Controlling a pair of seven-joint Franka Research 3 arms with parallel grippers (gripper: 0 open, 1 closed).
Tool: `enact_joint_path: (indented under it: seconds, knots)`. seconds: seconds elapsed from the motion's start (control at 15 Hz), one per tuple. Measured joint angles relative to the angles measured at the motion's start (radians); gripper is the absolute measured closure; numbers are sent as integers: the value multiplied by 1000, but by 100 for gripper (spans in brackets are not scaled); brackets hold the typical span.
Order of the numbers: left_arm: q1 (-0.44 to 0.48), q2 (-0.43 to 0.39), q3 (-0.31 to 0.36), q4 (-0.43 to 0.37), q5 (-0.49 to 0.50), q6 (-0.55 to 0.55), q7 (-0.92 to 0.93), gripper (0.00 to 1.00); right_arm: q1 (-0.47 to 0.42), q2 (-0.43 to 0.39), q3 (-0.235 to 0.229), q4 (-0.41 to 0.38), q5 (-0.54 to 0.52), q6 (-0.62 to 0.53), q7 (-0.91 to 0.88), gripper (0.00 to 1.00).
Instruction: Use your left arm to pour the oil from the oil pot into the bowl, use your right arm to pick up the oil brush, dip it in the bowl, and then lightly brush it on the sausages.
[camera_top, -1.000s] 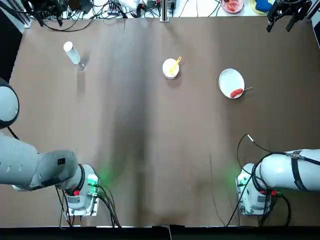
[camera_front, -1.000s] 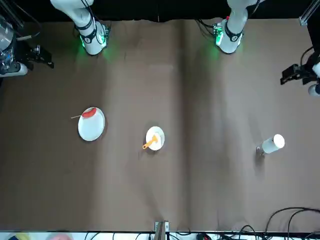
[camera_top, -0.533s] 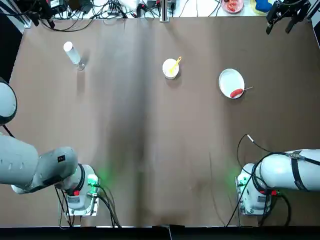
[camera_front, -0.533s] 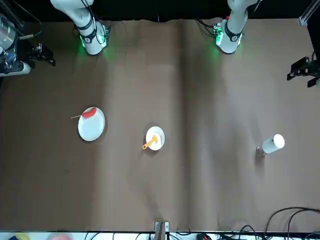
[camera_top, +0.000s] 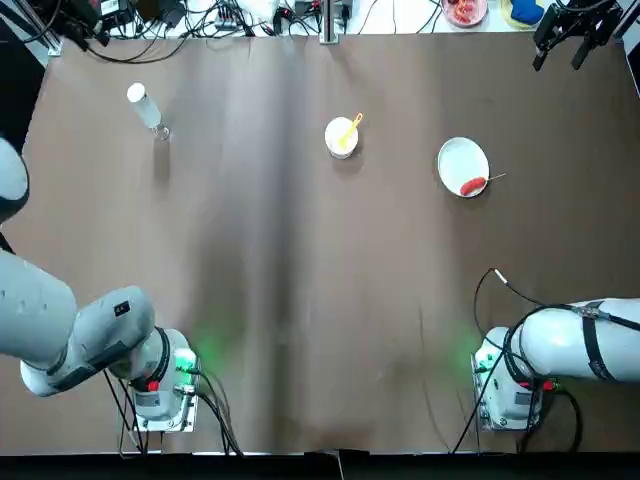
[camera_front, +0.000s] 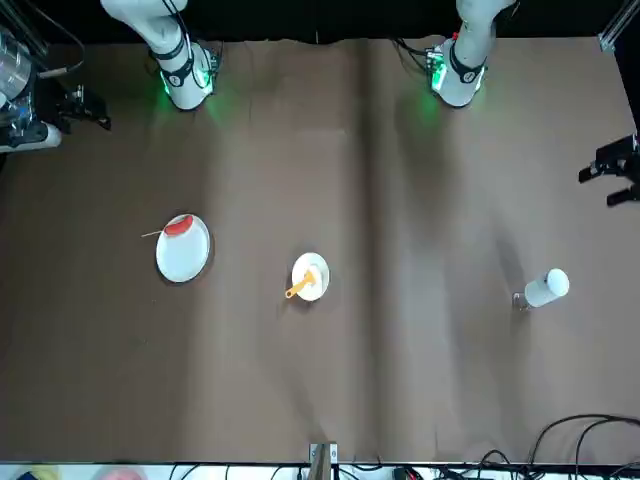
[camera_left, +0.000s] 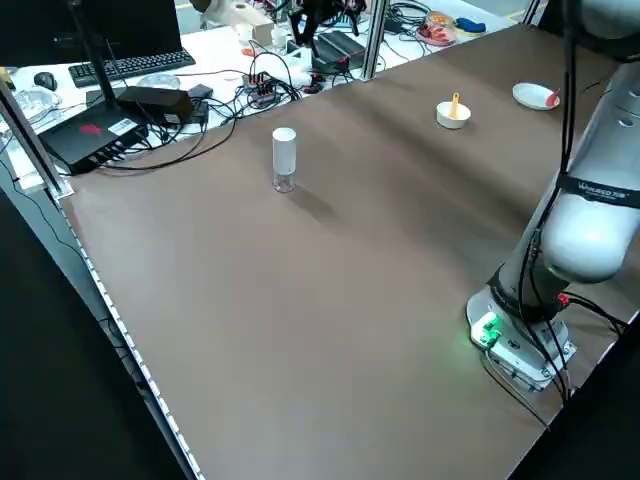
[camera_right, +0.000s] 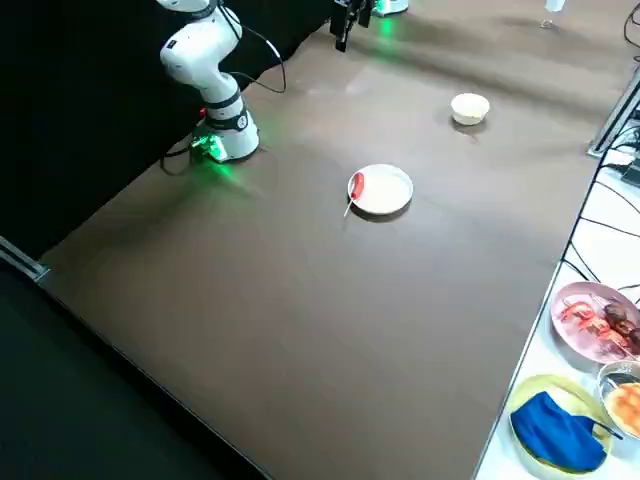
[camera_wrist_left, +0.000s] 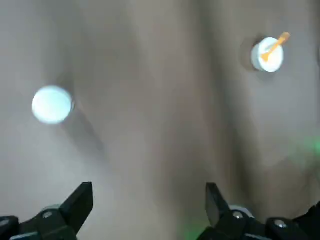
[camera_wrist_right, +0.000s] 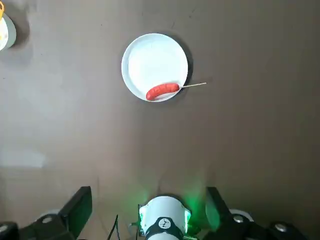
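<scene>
Left claw (camera_front: 617, 182) has drifted nearer the oil pot (camera_front: 546, 288), well apart.

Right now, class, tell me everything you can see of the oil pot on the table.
The oil pot is a small white cylinder with a clear, glassy base. It stands upright on the brown table, alone on the robot's left side, well apart from the bowl. Nothing touches it; the left gripper is open, high above and off to its side.
</scene>
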Motion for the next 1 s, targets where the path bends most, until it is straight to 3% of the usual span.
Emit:
enact_joint_path:
  seconds: [0.27,0.6,0.93,1.0]
  knots:
    - [23,57,0,39,-41,38,278,1,1,0,1,0,0,1,0,0]
    - [114,114,1,40,-183,52,679,1,6,0,3,-1,0,23,0,0]
    - [250,254,1,36,-373,48,1116,1,7,13,1,-2,-1,34,0,0]
    - [289,341,1,34,-432,33,1260,1,7,14,-1,-2,-2,49,0,0]
